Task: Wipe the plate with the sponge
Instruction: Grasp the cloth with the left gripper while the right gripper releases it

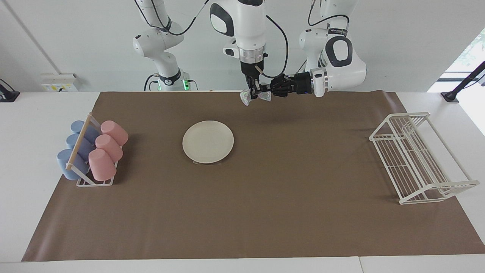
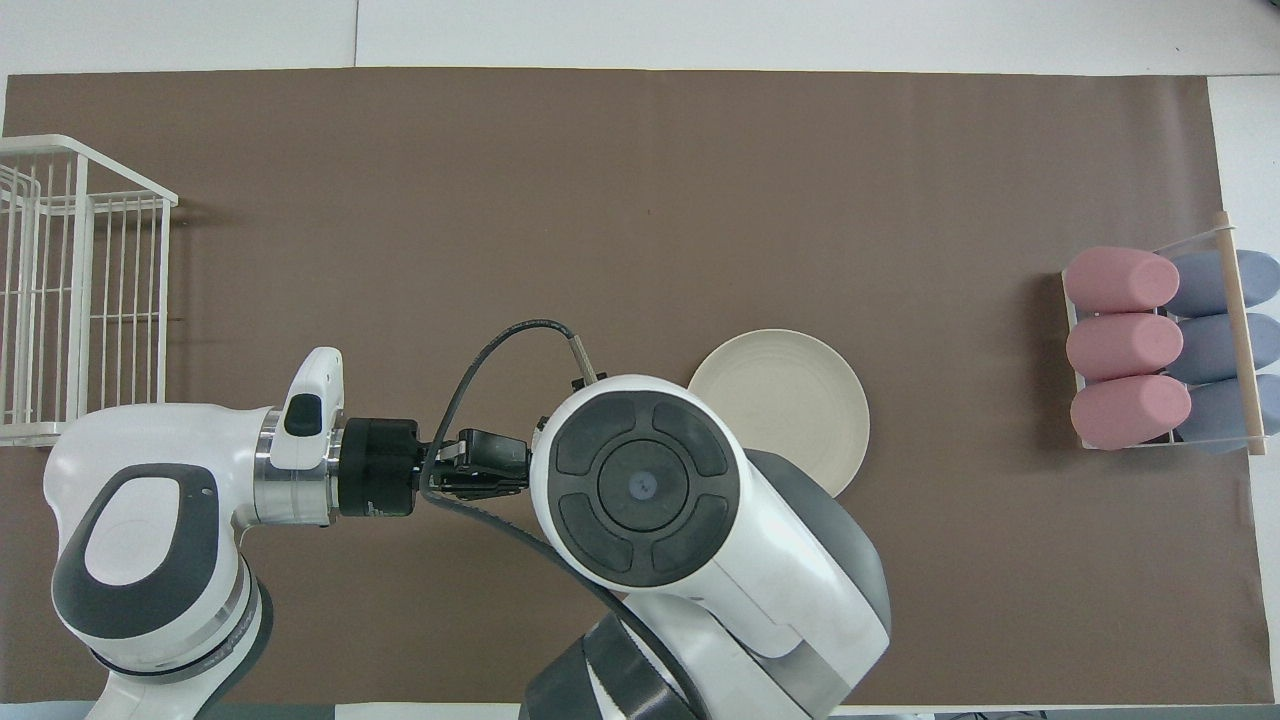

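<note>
The cream-white plate (image 1: 208,141) lies flat on the brown mat; in the overhead view the plate (image 2: 790,395) is partly covered by my right arm. The silvery wrinkly sponge (image 1: 246,98) hangs in the air over the middle of the mat, apart from the plate. My right gripper (image 1: 255,92) points straight down and is shut on the sponge's middle, which bulges out on both sides. My left gripper (image 1: 266,92) lies level and reaches the sponge's end; its hand shows in the overhead view (image 2: 495,466). The sponge is hidden in the overhead view.
A small rack (image 1: 94,181) with pink cups (image 1: 108,146) and blue cups (image 1: 77,146) stands at the right arm's end of the table. A white wire rack (image 1: 416,159) stands at the left arm's end.
</note>
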{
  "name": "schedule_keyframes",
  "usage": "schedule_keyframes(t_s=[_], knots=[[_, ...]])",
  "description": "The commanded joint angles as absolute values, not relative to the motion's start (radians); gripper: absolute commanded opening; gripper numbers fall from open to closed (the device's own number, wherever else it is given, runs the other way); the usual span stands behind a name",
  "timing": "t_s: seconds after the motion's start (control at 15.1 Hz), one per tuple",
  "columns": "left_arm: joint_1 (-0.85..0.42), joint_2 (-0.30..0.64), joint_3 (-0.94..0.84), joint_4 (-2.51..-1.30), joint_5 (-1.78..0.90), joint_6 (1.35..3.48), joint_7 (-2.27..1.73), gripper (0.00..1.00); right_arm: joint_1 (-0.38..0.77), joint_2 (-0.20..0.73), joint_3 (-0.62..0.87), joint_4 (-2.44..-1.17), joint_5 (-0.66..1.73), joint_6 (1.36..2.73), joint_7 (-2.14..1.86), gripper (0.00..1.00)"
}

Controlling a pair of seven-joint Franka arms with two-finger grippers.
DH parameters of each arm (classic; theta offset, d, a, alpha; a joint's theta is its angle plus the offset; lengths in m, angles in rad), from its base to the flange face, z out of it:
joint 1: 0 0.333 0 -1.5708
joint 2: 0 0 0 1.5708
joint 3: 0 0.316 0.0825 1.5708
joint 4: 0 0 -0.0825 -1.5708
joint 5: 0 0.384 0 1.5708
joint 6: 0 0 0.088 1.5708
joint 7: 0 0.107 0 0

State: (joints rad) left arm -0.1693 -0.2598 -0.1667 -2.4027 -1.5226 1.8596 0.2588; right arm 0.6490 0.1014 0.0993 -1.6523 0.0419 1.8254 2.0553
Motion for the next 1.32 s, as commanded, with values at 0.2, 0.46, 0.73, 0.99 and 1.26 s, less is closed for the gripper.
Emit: schedule_keyframes(t_s=[0.2,0.46,0.73,0.99,1.26], knots=[[-0.184,-0.270,-0.170,-2.411,-1.526,1.890,0.235,0.00,0.641,0.103,0.104,-1.632,0.031,1.807,2.051,0.00],[-0.181,-0.272,-0.170,-2.413,-1.522,1.890,0.226,0.00,0.606,0.077,0.100,-1.641,0.034,1.812,1.950,1.00],[-0.181,-0.273,-0.170,-2.413,-1.520,1.891,0.212,0.00,0.595,0.064,0.100,-1.644,0.034,1.813,1.944,1.00],[-0.173,-0.275,-0.170,-2.404,-1.409,1.940,0.141,0.00,0.592,0.055,0.098,-1.649,0.032,1.810,1.942,1.00],[-0.133,-0.262,-0.170,-2.347,-1.139,1.939,-0.021,0.00,0.565,0.025,0.098,-1.680,0.032,1.804,1.846,1.00]])
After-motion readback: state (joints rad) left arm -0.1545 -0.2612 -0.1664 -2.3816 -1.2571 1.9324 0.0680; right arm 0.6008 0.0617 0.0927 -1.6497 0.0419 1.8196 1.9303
